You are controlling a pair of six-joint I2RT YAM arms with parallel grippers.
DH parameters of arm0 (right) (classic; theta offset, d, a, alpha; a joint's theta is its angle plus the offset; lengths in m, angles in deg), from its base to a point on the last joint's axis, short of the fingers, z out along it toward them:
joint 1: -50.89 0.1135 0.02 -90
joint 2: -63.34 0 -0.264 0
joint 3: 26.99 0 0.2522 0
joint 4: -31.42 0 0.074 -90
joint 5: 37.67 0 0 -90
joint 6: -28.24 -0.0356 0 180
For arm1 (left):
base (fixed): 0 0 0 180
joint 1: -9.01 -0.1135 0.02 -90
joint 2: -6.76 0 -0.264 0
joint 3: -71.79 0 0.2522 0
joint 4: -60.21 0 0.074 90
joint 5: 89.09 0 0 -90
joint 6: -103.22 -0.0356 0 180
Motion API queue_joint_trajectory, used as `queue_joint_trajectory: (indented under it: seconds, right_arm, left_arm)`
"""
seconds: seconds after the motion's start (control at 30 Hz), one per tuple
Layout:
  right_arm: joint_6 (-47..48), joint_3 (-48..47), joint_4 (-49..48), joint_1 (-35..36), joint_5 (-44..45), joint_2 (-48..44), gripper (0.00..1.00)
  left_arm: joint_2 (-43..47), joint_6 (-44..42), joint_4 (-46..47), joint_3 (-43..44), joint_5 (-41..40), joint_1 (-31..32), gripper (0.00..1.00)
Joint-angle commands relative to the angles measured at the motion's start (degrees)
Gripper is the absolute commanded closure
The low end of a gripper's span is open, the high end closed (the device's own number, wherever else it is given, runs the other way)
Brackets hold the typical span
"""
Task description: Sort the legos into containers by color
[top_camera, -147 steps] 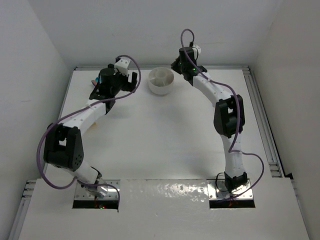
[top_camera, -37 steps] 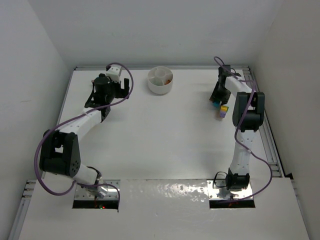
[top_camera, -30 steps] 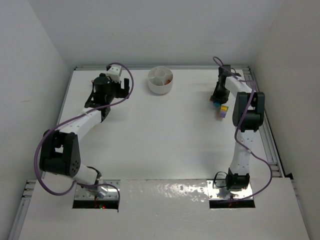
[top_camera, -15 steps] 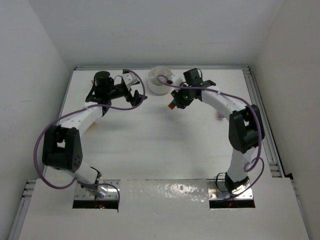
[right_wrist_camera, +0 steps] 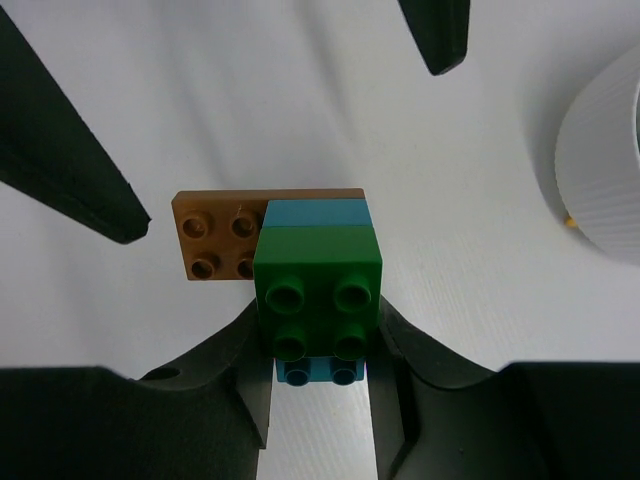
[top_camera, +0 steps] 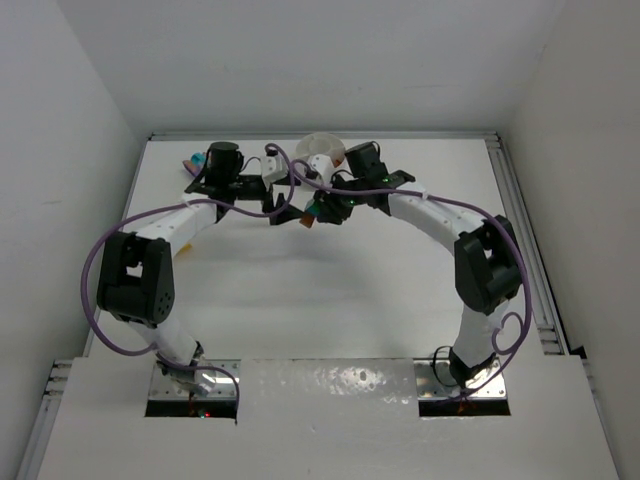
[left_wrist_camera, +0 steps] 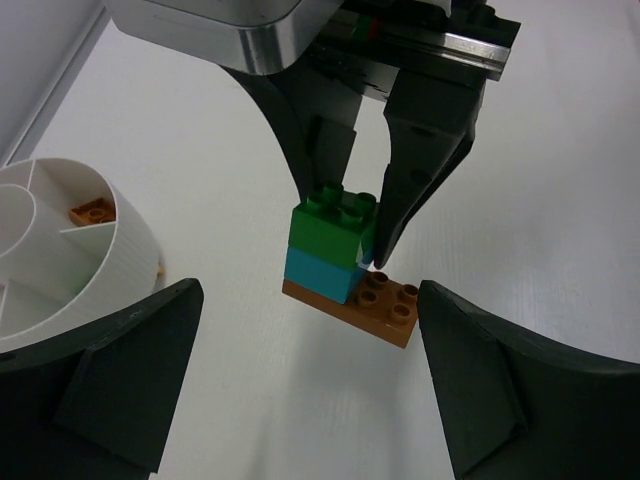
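You are looking at a white table (top_camera: 330, 300) with plain white walls all around it. Far back on the left, near the corner, lie a few loose bricks (top_camera: 189, 161). They are too small for you to tell their colors well.

Next comes the left gripper (top_camera: 287, 208), which reaches in toward the middle of the table. Its two fingers (left_wrist_camera: 130, 380) are spread wide and hold nothing. The stack of bricks (top_camera: 313, 212) sits in the gap just ahead of them, and they do not touch it.

The stack has a green brick (left_wrist_camera: 335, 225) on top and a teal brick (left_wrist_camera: 320, 275) under it. At the bottom is a flat orange plate (left_wrist_camera: 360, 308), which sticks out to one side.

The right gripper (right_wrist_camera: 319, 330) comes in from the right and has this stack. Its fingers (right_wrist_camera: 250, 370) are squeezed on the two sides of the green brick.

Just behind the two grippers stands the round white dish (left_wrist_camera: 110, 260). In the top view the arms hide part of it. The left wrist view shows the dish off to one side of the stack, near it but not touching. One small orange brick (left_wrist_camera: 92, 211) lies in one of its curved sections.
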Motion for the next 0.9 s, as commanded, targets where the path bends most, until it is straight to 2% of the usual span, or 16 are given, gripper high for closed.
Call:
queue_joint_trajectory:
  seconds: [0.0,0.17,0.3,0.37,0.43,0.47,0.57,0.6,0.67,0.77,0.8,0.87]
  right_arm:
    - [-2.60,0.43,-5.97,0.50,-3.33,-3.73,1.00]
    - [-8.93,0.61,-9.66,0.59,4.67,-4.08,1.00]
    - [-12.63,0.53,-12.56,0.68,6.35,-4.26,1.00]
    - [-12.89,0.79,-13.18,1.11,7.57,-4.44,1.00]
    - [-13.33,1.05,-13.53,1.21,8.45,-4.44,1.00]
    - [-13.24,1.14,-13.62,1.21,8.72,-4.52,1.00]
    - [-13.42,1.49,-14.14,1.29,8.63,-4.61,1.00]
    - [-13.77,1.58,-14.32,1.29,8.81,-4.70,1.00]
    - [-14.12,2.02,-15.20,1.29,9.42,-5.05,1.00]
    - [-14.12,2.28,-15.82,1.29,9.34,-5.14,1.00]
    - [-14.21,2.37,-15.99,1.29,9.34,-5.23,1.00]
    - [-14.30,2.90,-16.17,1.29,9.51,-5.31,1.00]
  left_arm:
    - [-0.03,3.30,0.30,1.50,-0.33,-0.03,0.13]
    - [0.23,6.57,-4.79,2.03,0.29,0.31,0.06]
    - [-0.21,22.98,2.83,0.27,-9.71,1.90,0.08]
    - [-1.08,31.84,5.48,0.45,-14.81,1.90,0.19]
    - [-1.61,34.43,5.41,1.50,-16.23,1.99,0.28]
    - [-1.70,35.84,5.84,1.50,-16.76,1.99,0.29]
    - [-1.79,35.59,6.12,1.50,-17.65,2.07,0.43]
    - [-1.96,35.07,5.68,1.59,-17.82,2.16,0.54]
    - [-2.23,33.66,4.18,1.68,-17.65,2.16,0.62]
    - [-2.49,34.70,4.70,1.59,-18.08,2.16,0.82]
    - [-2.49,35.75,5.49,1.59,-19.39,2.16,0.96]
    - [-2.84,40.15,7.60,1.68,-21.07,2.16,1.00]
